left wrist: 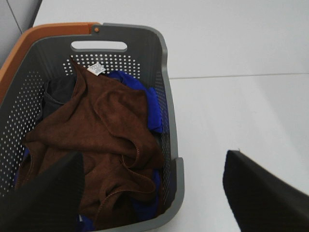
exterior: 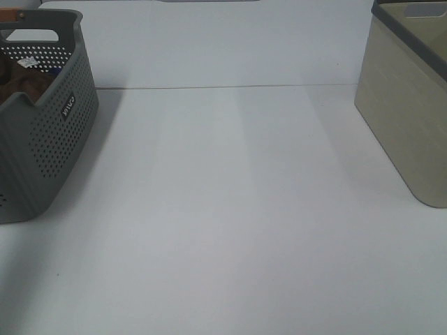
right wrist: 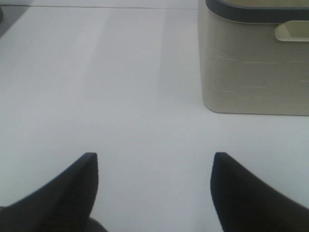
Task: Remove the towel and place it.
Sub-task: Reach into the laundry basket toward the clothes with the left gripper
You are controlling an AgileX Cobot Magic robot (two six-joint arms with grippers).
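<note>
the left gripper [left wrist: 154,157] stands spread wide and grasps nothing. its two dark, ribbed, wedge-shaped fingers [left wrist: 46,198] are far apart, one over the near end of the basket [left wrist: 166,63], the other over the bare table [left wrist: 241,96]. the right gripper [right wrist: 155,157] is likewise spread and empty, its black tapered fingers hanging above plain white tabletop.

below the left gripper, the towel [left wrist: 106,125] lies crumpled inside the basket. it is a plush reddish-brown cloth in soft folds, with a stitched hem curling along its near part. it covers most of what lies in the basket and climbs the far wall, where a small white label [left wrist: 95,68] sits at its raised corner. a bright blue cloth [left wrist: 145,94] shows beside and beneath it on the table side. a dark grey cloth [left wrist: 58,92] shows on the other side.

the basket is grey hard plastic with rounded corners. its walls are pierced by rows of small round holes, and an oval handle slot [left wrist: 99,46] is cut in the far end. an orange rim [left wrist: 43,34] curves just outside its far corner.

in the high view the basket sits at the table's left edge. a beige bin [exterior: 405,118] with a dark grey rim and faintly block-patterned walls stands well apart at the right. the table is smooth, matt and white.
</note>
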